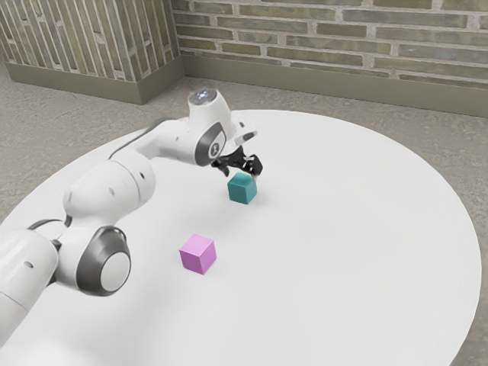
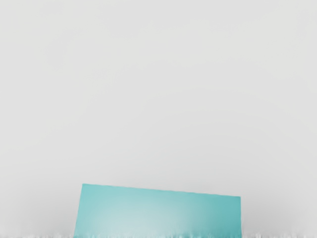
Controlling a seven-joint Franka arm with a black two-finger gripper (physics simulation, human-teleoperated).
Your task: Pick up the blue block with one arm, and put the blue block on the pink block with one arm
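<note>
Exterior view. Round white tabletop [image 1: 366, 252] across most of the frame, with a brick wall [image 1: 328, 30] along the top edge. White arm [image 1: 114, 191] comes in from the lower left and bends up toward the centre.

Jaws at the arm's tip, just left of frame centre. Spread wide, gripping nothing, poised right above the blue block [image 1: 242, 187]. Blue block, closer to teal in tint, sits flat on the tabletop directly beneath the jaws. Cannot tell whether it touches them.

Pink block [image 1: 198, 253] lies lower in the frame and further left, near the arm's big rounded joint. Also flat on the tabletop, well apart from the blue block.

Wrist view. Blue block [image 2: 158, 210] close under the hand, with one broad flat face showing and its far edge slightly slanted. Plain white tabletop [image 2: 158, 74] stretches away beyond it.
</note>
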